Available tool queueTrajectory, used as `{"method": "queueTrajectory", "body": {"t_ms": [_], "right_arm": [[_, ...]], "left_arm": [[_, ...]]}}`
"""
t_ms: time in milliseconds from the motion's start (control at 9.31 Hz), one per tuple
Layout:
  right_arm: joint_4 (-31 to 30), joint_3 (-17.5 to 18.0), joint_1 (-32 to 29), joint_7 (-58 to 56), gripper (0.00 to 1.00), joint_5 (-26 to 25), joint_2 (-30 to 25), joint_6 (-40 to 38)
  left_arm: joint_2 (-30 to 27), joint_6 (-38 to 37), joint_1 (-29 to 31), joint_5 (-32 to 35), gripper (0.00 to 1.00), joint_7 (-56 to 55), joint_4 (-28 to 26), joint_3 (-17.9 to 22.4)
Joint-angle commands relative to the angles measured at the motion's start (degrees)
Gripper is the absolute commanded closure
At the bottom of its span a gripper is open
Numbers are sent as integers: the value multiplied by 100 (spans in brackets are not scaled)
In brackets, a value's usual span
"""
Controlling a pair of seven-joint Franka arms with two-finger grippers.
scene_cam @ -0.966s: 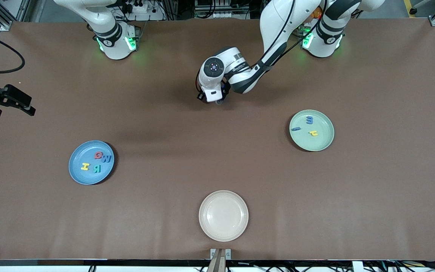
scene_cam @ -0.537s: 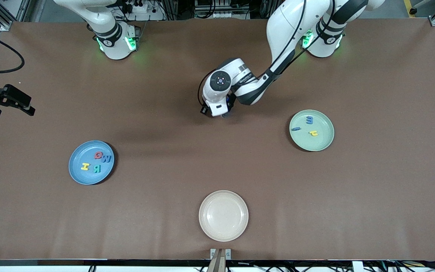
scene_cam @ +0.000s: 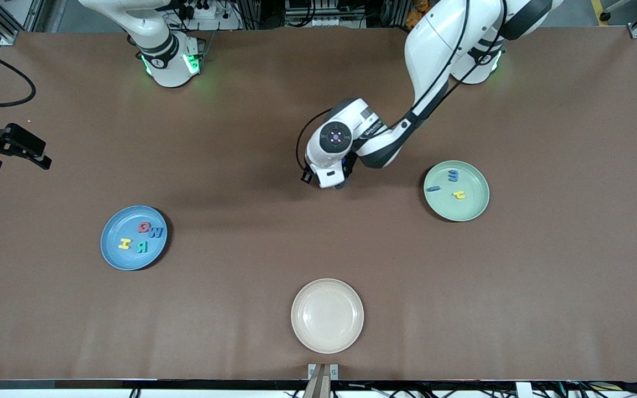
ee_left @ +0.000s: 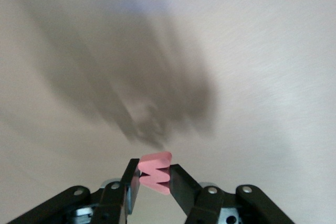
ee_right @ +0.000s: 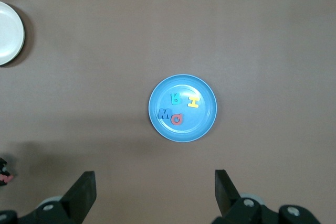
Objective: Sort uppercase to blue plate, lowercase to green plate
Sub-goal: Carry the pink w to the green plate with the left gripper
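Brown cloth covers the bench (scene_cam: pixel 545 309), on which three plates are set: a blue plate (scene_cam: pixel 114 251) toward the right arm's end, a green plate (scene_cam: pixel 473 207) toward the left arm's end, and a bare cream plate (scene_cam: pixel 327 315) nearest the front camera, midway between them. The left pincer (ee_left: pixel 156 178) is seen clamped on one small red lowercase letter (ee_left: pixel 155 172), a w or m shape, gripped by its side edges with its top edge standing clear of the pads; in the front view the left pincer's housing (scene_cam: pixel 334 145) is held over bare cloth near the middle of the bench, and the letter itself is hidden there. From this pincer the green plate lies toward the left arm's own end of the bench and slightly nearer the front camera, so that direction is judged to be the one the coming move turns on, and the left arm is plainly the closer of the two. The right pincer (ee_right: pixel 152 192) is held wide apart and empty, high over the blue plate, where the arm waits. Four uppercase letters (scene_cam: pixel 141 236) are counted in the blue plate: red, blue, yellow and teal. Three lowercase letters (scene_cam: pixel 454 185) are counted in the green plate: two blue and one yellow.
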Motion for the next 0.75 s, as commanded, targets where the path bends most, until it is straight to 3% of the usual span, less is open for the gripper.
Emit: {"method": "queueTrajectory", "body": {"t_ms": [0,429,644], "right_arm": [[116,29,-24,83,0,56,44,-53],[116,29,-7,83,0,56,44,-79],[116,29,-7,83,0,56,44,-79]], "left_arm": [[-73,-351,372,56,89,421,209,-106],[-187,-720,1565,82,89,1177,271,-851],[-476,-1239,1874,-49,89,1704,271,-915]]}}
